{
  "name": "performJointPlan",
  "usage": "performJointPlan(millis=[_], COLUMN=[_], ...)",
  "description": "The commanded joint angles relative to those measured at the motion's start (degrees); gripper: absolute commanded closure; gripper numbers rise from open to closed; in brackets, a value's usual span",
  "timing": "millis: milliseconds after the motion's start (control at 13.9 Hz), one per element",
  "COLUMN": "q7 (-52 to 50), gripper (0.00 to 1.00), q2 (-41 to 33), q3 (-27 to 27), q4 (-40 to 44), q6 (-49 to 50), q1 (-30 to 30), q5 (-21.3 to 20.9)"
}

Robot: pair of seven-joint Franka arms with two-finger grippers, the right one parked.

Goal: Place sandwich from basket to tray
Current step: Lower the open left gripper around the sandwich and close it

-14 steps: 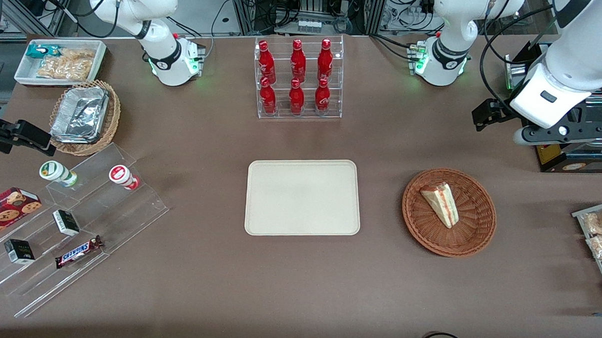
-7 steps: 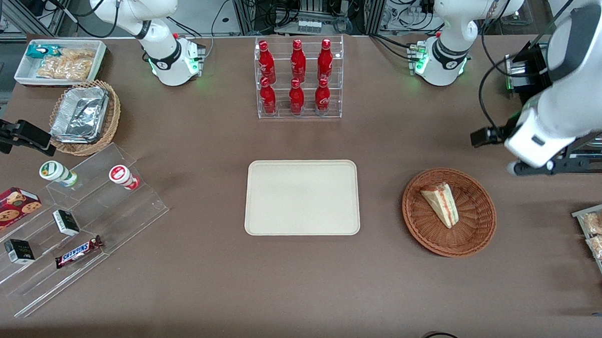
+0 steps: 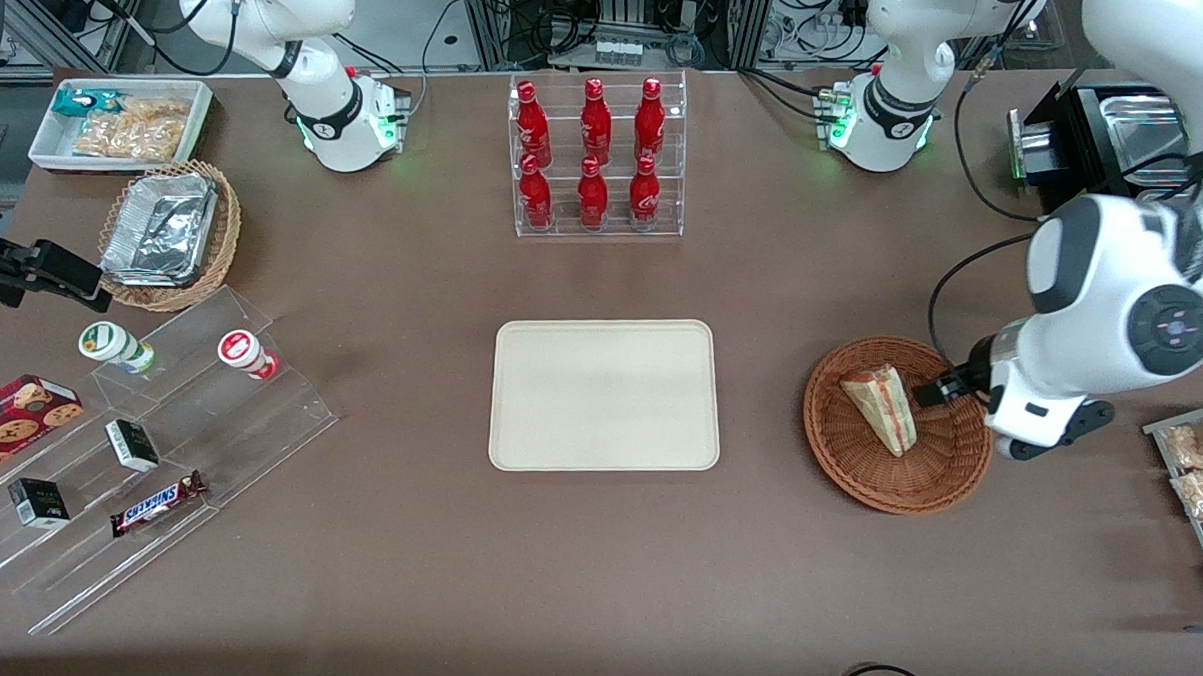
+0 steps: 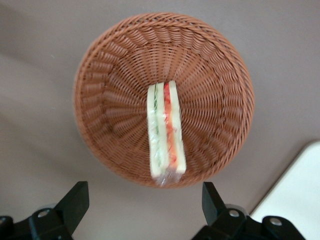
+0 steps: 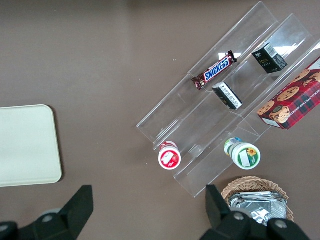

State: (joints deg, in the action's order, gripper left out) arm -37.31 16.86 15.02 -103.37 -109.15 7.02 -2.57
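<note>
— Where's the sandwich point(image 3: 881, 406) right now?

— Lying in the basket point(image 3: 942, 480), a wrapped wedge, its point toward the front camera. Nothing has hold of it.

— And the gripper point(image 4: 142, 210)?

— Up above the basket's edge, on the working arm's end of the desk point(image 3: 433, 572). From the wrist camera you look straight down on the sandwich point(image 4: 166, 134), red and green filling stripes showing, with the basket point(image 4: 100, 100) ringed round it.

— Fingers?

— Spread wide, the two fingers point(image 4: 75, 200) standing well apart with nothing between them. The sandwich sits a little off from the gap, not yet lined up between them, and there's clear air above it.

— So how much is done?

— I'd say none of the real work. The tray point(image 3: 518, 445) is bare in the middle of the desk, well apart from the basket, toward the parked arm's end from it. This looks like the approach only.

— What's left, then?

— Pretty much everything, by my reckoning: centre over the wedge, come down, close on the bread across its thin sides, lift it out of the basket, carry it over to the tray, set it down and let go.

— Any worry?

— It's soft bread in a wrapper. A hard squeeze could crush it, and a loose one might only catch the film. That's a guess from how it looks.
</note>
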Motion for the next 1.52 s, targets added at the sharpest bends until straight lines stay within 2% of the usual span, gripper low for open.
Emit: performJointPlan(millis=[0, 289, 1082, 1155, 1227, 1299, 1443], q7=[-3.9, -6.7, -8.8, -8.9, -9.2, -8.9, -8.4], gripper=[0.0, 0.0, 0.0, 0.15, 0.62, 0.8, 0.85], q2=[1.9, 6.3, 11.1, 11.2, 11.0, 10.9, 10.8], q3=[0.3, 0.3, 0.4, 0.4, 0.4, 0.4, 0.4], q4=[-2.6, -3.7, -9.4, -9.2, -9.1, -8.9, -8.2], q6=[-4.2, -8.5, -19.0, -19.0, -18.9, -18.8, -18.6], q1=[0.2, -0.1, 0.1, 0.1, 0.2, 0.1, -0.2], q5=[0.1, 0.0, 0.2, 0.7, 0.7, 0.5, 0.4])
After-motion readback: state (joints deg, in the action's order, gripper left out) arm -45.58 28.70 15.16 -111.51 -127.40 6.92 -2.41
